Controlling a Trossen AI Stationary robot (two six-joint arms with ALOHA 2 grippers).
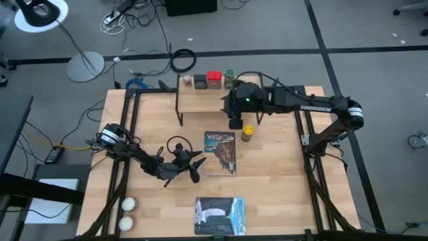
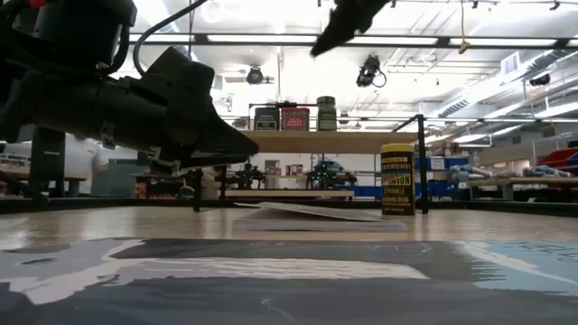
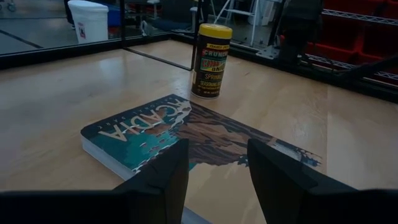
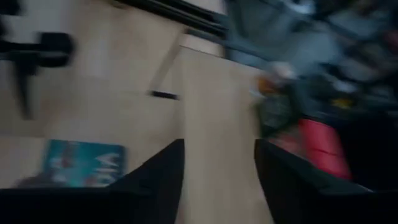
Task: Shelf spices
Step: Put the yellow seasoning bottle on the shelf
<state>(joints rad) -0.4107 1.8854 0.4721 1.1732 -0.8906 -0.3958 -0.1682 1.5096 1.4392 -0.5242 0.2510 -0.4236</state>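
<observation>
The shelf [image 1: 200,100] stands at the table's far edge. Along its back are a tiny pale jar [image 1: 186,81], a dark square tin [image 1: 200,81], a red tin [image 1: 214,79] and a green jar [image 1: 229,78]. A yellow-lidded jar [image 1: 247,134] stands upright on the tabletop, in front of the shelf's right end. My right gripper [image 1: 235,122] hangs open high above the shelf's right end, with nothing between its fingers [image 4: 165,174]. My left gripper [image 1: 198,167] stays low at the table's middle left, open, pointing at a book [image 3: 186,134] and the yellow-lidded jar [image 3: 210,60].
A book with a teal cover [image 1: 221,152] lies flat at the table's middle, just ahead of my left gripper. A second book [image 1: 220,215] lies at the near edge. Two white balls [image 1: 127,213] sit at the near left corner.
</observation>
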